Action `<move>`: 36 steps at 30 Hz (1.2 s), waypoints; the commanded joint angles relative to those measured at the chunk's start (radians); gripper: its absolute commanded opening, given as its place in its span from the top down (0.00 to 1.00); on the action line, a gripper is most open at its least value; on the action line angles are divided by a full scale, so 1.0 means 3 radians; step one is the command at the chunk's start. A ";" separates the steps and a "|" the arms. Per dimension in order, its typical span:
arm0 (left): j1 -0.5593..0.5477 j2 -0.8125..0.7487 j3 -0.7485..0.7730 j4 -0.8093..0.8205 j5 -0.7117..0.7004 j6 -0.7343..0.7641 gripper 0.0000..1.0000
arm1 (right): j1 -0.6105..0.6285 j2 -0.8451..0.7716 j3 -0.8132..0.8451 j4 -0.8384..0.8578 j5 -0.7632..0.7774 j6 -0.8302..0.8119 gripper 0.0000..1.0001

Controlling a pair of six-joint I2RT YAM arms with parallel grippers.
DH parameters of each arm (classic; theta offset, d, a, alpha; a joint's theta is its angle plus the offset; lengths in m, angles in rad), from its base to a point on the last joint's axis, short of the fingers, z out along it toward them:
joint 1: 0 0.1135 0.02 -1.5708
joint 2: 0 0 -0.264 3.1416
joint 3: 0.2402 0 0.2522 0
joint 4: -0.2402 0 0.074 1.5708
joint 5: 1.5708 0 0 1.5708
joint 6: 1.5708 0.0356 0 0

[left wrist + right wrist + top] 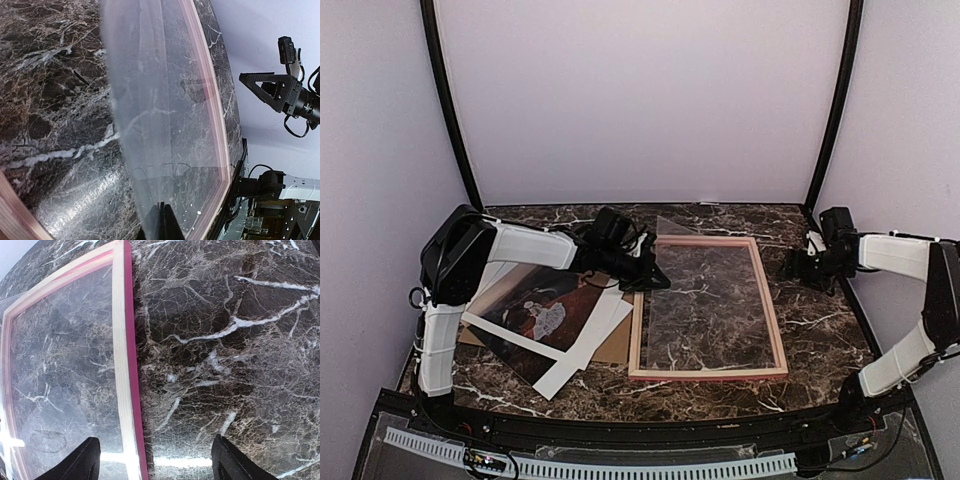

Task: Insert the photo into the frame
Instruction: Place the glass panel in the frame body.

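The pink frame lies flat in the middle of the table. It also shows in the left wrist view and the right wrist view. My left gripper is shut on the edge of a clear sheet, held tilted over the frame's opening. The left wrist view shows its jaws closed on the sheet. The photo lies face up to the left of the frame, under my left arm. My right gripper is open and empty, hovering just beside the frame's right rail.
A white mat border lies around and under the photo, on a brown cardboard board. Purple walls close in the back and sides. Bare marble table shows to the right of the frame.
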 commanded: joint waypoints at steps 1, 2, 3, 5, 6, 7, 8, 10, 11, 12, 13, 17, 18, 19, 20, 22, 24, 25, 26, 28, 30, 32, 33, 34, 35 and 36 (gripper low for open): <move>0.0048 -0.0007 0.0161 -0.0123 -0.0044 0.0104 1.00 | 0.0049 0.0024 -0.0043 0.0140 -0.0062 -0.0048 0.23; 0.0050 -0.0004 0.0172 -0.0132 -0.0046 0.0122 1.00 | 0.0063 0.0030 -0.0052 0.0152 -0.0065 -0.0049 0.23; 0.0055 0.0005 0.0194 -0.0138 -0.0043 0.0137 1.00 | 0.0074 0.0036 -0.0055 0.0155 -0.0073 -0.0052 0.23; 0.0069 0.0017 0.0242 -0.0187 -0.0039 0.0172 1.00 | 0.0099 0.0051 -0.0060 0.0170 -0.0086 -0.0058 0.23; 0.0081 0.0025 0.0258 -0.0220 -0.0044 0.0180 1.00 | 0.0109 0.0058 -0.0060 0.0170 -0.0091 -0.0061 0.22; 0.0085 0.0030 0.0289 -0.0264 -0.0043 0.0204 1.00 | 0.0120 0.0065 -0.0060 0.0170 -0.0092 -0.0064 0.22; 0.0094 0.0047 0.0304 -0.0281 -0.0031 0.0214 1.00 | 0.0126 0.0070 -0.0065 0.0173 -0.0094 -0.0064 0.23; 0.0105 0.0076 0.0357 -0.0336 -0.0008 0.0250 1.00 | 0.0133 0.0085 -0.0065 0.0177 -0.0092 -0.0069 0.23; 0.0107 0.0086 0.0390 -0.0378 -0.0002 0.0270 1.00 | 0.0139 0.0095 -0.0063 0.0176 -0.0092 -0.0069 0.23; 0.0111 0.0104 0.0406 -0.0392 0.0002 0.0278 1.00 | 0.0139 0.0100 -0.0065 0.0176 -0.0091 -0.0069 0.23; 0.0113 0.0113 0.0431 -0.0418 0.0003 0.0294 1.00 | 0.0141 0.0102 -0.0061 0.0179 -0.0091 -0.0069 0.23; 0.0114 0.0152 0.0503 -0.0491 0.0029 0.0329 1.00 | 0.0146 0.0103 -0.0055 0.0172 -0.0092 -0.0072 0.23; 0.0114 0.0160 0.0519 -0.0512 0.0041 0.0333 1.00 | 0.0148 0.0102 -0.0055 0.0167 -0.0091 -0.0073 0.23; 0.0114 0.0164 0.0527 -0.0520 0.0043 0.0338 1.00 | 0.0150 0.0101 -0.0055 0.0170 -0.0093 -0.0074 0.23; 0.0114 0.0166 0.0535 -0.0533 0.0049 0.0342 1.00 | 0.0150 0.0102 -0.0055 0.0166 -0.0095 -0.0079 0.23; 0.0114 0.0168 0.0546 -0.0549 0.0069 0.0344 1.00 | 0.0150 0.0102 -0.0059 0.0164 -0.0093 -0.0077 0.23; 0.0116 0.0167 0.0560 -0.0571 0.0089 0.0339 1.00 | 0.0153 0.0108 -0.0065 0.0166 -0.0096 -0.0079 0.23; 0.0115 0.0168 0.0565 -0.0578 0.0107 0.0338 1.00 | 0.0155 0.0109 -0.0065 0.0167 -0.0093 -0.0075 0.23; 0.0115 0.0165 0.0578 -0.0595 0.0119 0.0336 1.00 | 0.0156 0.0109 -0.0070 0.0169 -0.0092 -0.0075 0.23; 0.0114 0.0164 0.0599 -0.0617 0.0152 0.0318 1.00 | 0.0160 0.0106 -0.0075 0.0170 -0.0096 -0.0074 0.23; 0.0114 0.0166 0.0620 -0.0629 0.0194 0.0297 1.00 | 0.0164 0.0108 -0.0080 0.0168 -0.0099 -0.0073 0.23; 0.0114 0.0163 0.0639 -0.0630 0.0228 0.0277 1.00 | 0.0165 0.0111 -0.0081 0.0170 -0.0098 -0.0079 0.23; 0.0114 0.0164 0.0651 -0.0630 0.0245 0.0271 1.00 | 0.0169 0.0118 -0.0081 0.0168 -0.0097 -0.0079 0.23; 0.0114 0.0164 0.0657 -0.0634 0.0255 0.0263 1.00 | 0.0170 0.0116 -0.0085 0.0169 -0.0097 -0.0079 0.23; 0.0114 0.0167 0.0671 -0.0641 0.0265 0.0261 1.00 | 0.0170 0.0117 -0.0086 0.0168 -0.0097 -0.0079 0.23; 0.0114 0.0165 0.0677 -0.0651 0.0272 0.0260 1.00 | 0.0170 0.0118 -0.0086 0.0164 -0.0097 -0.0079 0.23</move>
